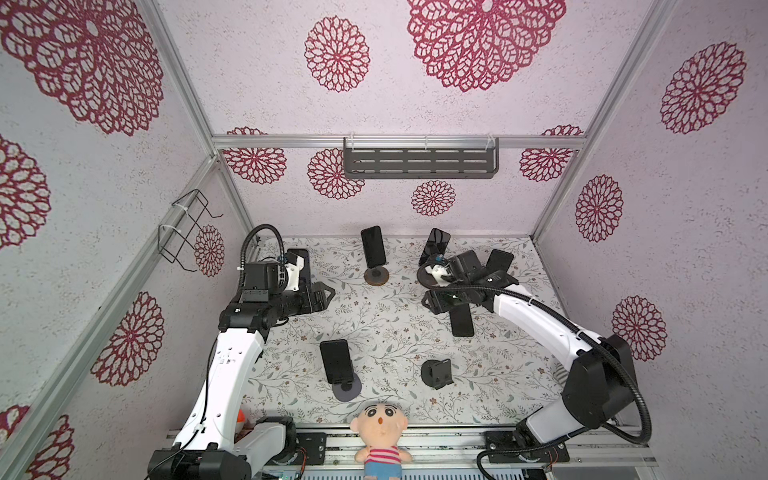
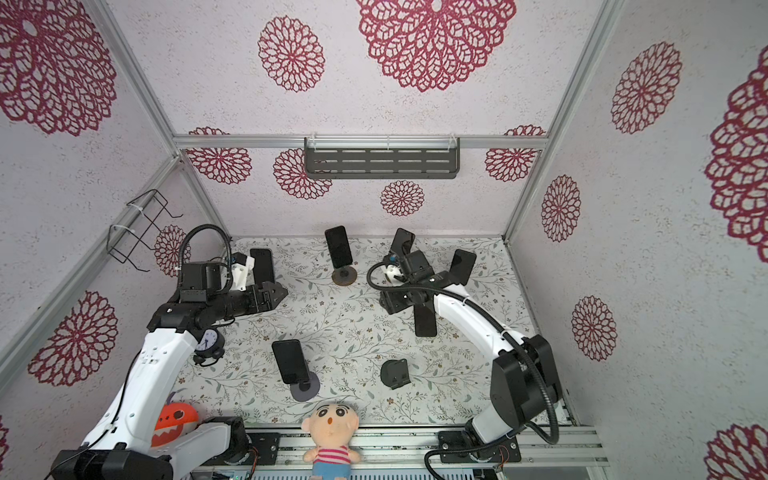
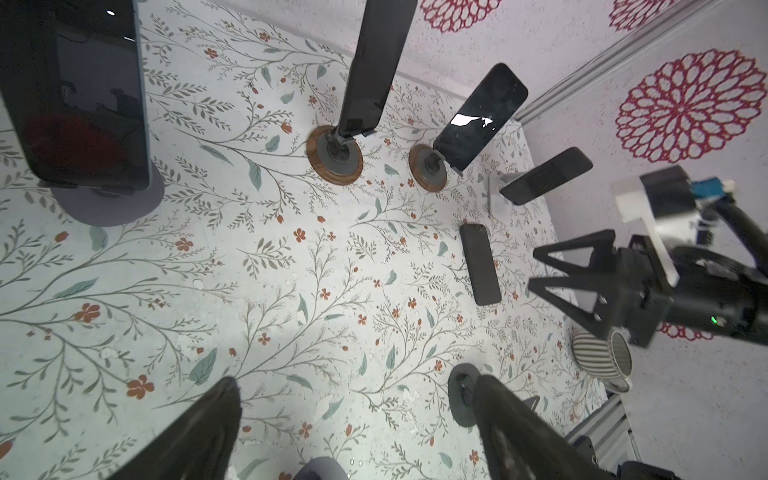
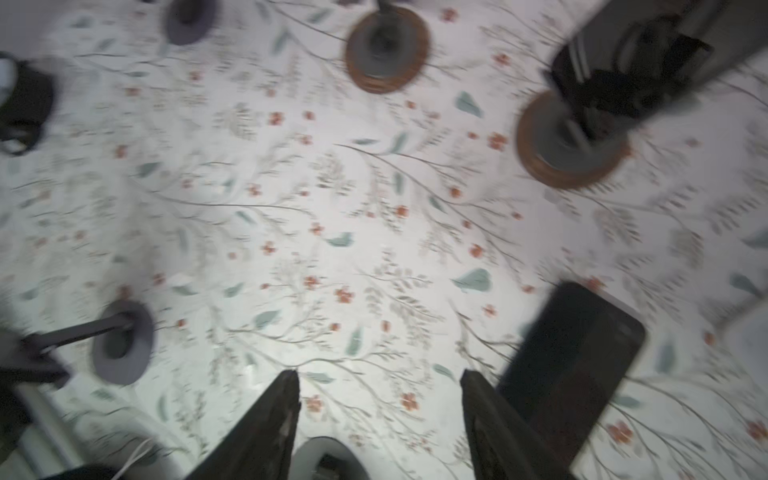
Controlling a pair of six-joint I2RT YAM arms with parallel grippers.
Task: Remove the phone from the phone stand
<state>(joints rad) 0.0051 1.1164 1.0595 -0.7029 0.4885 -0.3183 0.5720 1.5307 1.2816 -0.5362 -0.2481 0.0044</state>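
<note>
Right gripper [image 3: 533, 269]: jaws partly open with nothing between them. Hovers low, just beside the flat phone, which suggests a pick-up about to come.
Left gripper [image 1: 328, 296]: spread wide and holding nothing. Held over the table's left side, probably to keep clear of the other arm's work.
Flat phone [image 1: 462, 322]: lying flat on the table [image 1: 386, 328], touching no stand. Judged to be the task's phone, not yet in its cradle.
Empty stand [image 1: 436, 372]: black, near the front edge, nothing in it. Probably the cradle that phone belongs to.
Rear phone [image 1: 372, 248]: propped steeply on a wood-rimmed stand [image 1: 376, 276], leaning back as if for viewing.
Front phone [image 1: 336, 360]: leaning on a grey disc stand [image 1: 347, 390], untouched by either gripper.
Other phones: more cradled along the back, left and right. Not in either gripper's jaws.
</note>
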